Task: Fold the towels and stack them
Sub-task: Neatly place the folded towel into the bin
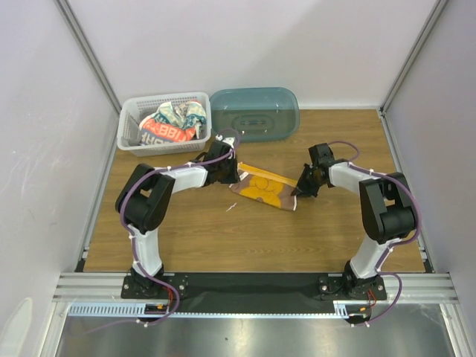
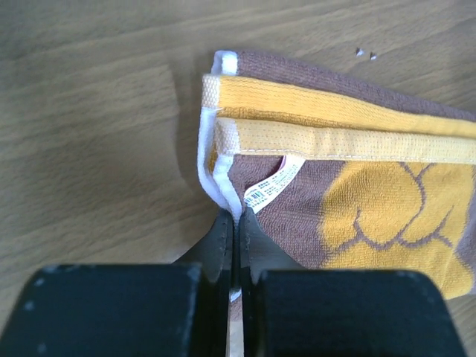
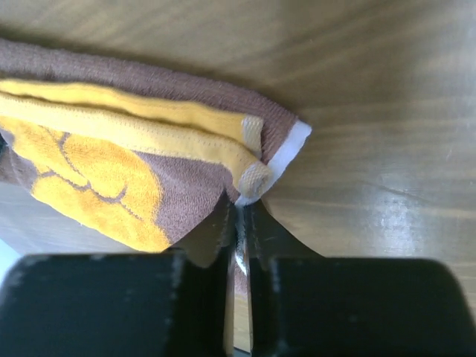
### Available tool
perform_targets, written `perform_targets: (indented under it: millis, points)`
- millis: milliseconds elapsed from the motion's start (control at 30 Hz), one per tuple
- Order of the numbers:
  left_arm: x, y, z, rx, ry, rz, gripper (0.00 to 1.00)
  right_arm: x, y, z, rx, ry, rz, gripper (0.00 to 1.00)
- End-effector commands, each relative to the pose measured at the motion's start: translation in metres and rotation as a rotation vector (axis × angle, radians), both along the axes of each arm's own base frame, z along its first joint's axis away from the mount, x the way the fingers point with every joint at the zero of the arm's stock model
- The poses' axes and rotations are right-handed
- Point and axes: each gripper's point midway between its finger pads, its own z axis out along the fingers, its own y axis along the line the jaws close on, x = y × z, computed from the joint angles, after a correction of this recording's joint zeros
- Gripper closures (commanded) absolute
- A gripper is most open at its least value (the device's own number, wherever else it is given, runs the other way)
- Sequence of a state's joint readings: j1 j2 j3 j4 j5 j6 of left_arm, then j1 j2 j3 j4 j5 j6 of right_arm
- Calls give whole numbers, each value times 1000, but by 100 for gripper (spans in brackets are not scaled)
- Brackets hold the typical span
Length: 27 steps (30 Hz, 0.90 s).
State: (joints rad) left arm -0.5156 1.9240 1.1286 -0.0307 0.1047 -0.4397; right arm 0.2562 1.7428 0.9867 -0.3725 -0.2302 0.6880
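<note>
We see the brown towel (image 1: 262,190) lying folded in layers near the middle of the surface (image 1: 223,238), its orange bands and white edging stacked along one side. The left claw (image 2: 236,219) is pressed together on the towel's white-edged corner beside a small sewn label. The right claw (image 3: 239,212) is likewise pinching the opposite corner, where the orange band meets the white edge. From above, we find the towel stretched between the two claws. Farther back on the left, a printed towel (image 1: 167,130) sits bunched in a white lattice basket (image 1: 128,125). A teal tub (image 1: 256,111) stands just beside it.
</note>
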Motion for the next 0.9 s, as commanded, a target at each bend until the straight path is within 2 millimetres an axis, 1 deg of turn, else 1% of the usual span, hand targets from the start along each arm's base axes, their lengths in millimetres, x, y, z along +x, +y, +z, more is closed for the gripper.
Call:
perform_targets:
  millis: [0, 33, 100, 133, 167, 200, 233, 267, 300, 333, 367, 400, 433, 467, 500, 533, 567, 600, 633, 667, 700, 733, 767, 800, 833, 867]
  points:
    - [12, 1, 3, 34, -41, 17, 100, 22, -7, 10, -71, -71, 31, 99]
    - [16, 1, 8, 33, -62, 26, 100, 34, -9, 21, -88, -111, 31, 100]
    - [24, 4, 21, 29, -105, 51, 100, 48, -9, 36, -112, -179, 76, 100]
    - [26, 3, 34, 18, -130, 53, 100, 63, -8, 53, -116, -243, 87, 100]
    - [32, 1, 45, 10, -157, 54, 100, 72, -8, 64, -137, -288, 109, 100]
    - [38, -3, 59, -13, -197, 55, 99, 82, -7, 75, -139, -331, 117, 100]
    - [45, 1, 74, -9, -238, 83, 100, 91, -6, 86, -138, -368, 124, 100]
    - [51, -1, 90, -19, -274, 91, 100, 107, -3, 109, -134, -437, 130, 100]
    - [57, 2, 101, -16, -307, 113, 100, 117, -1, 122, -138, -488, 144, 100]
    - [64, 1, 124, -37, -362, 124, 100, 126, 3, 135, -122, -531, 160, 100]
    - [69, 2, 133, -41, -385, 135, 100, 140, 6, 154, -111, -587, 167, 100]
    - [75, 5, 144, -47, -413, 150, 100, 150, 9, 169, -97, -634, 175, 100]
    - [80, 7, 154, -51, -439, 161, 100, 156, 14, 178, -83, -670, 221, 100]
    - [89, 7, 172, -68, -478, 171, 100, 171, 18, 194, -77, -720, 238, 100]
    - [96, 10, 182, -73, -504, 185, 100, 179, 19, 202, -81, -752, 255, 100]
    - [103, 15, 191, -65, -534, 206, 100, 185, 23, 206, -80, -779, 292, 100]
    - [111, 16, 208, -81, -579, 224, 100, 192, 25, 213, -80, -809, 312, 100]
    - [119, 20, 209, -77, -592, 239, 100, 207, 27, 216, -84, -837, 316, 100]
    - [126, 24, 213, -73, -606, 254, 100, 215, 28, 221, -87, -856, 319, 100]
    - [135, 24, 227, -89, -638, 268, 100, 223, 27, 223, -86, -867, 320, 100]
    - [145, 29, 218, -76, -631, 288, 100, 240, 29, 223, -84, -878, 319, 100]
    - [155, 29, 230, -95, -656, 307, 100, 247, 30, 225, -65, -888, 328, 100]
    - [163, 32, 232, -100, -663, 324, 100, 255, 31, 220, -59, -885, 334, 100]
    - [175, 34, 220, -96, -657, 341, 100, 265, 32, 202, -58, -855, 338, 100]
    - [184, 34, 229, -117, -677, 356, 100, 277, 32, 217, -58, -895, 335, 100]
    - [192, 35, 225, -115, -676, 370, 100, 282, 35, 217, -59, -902, 340, 100]
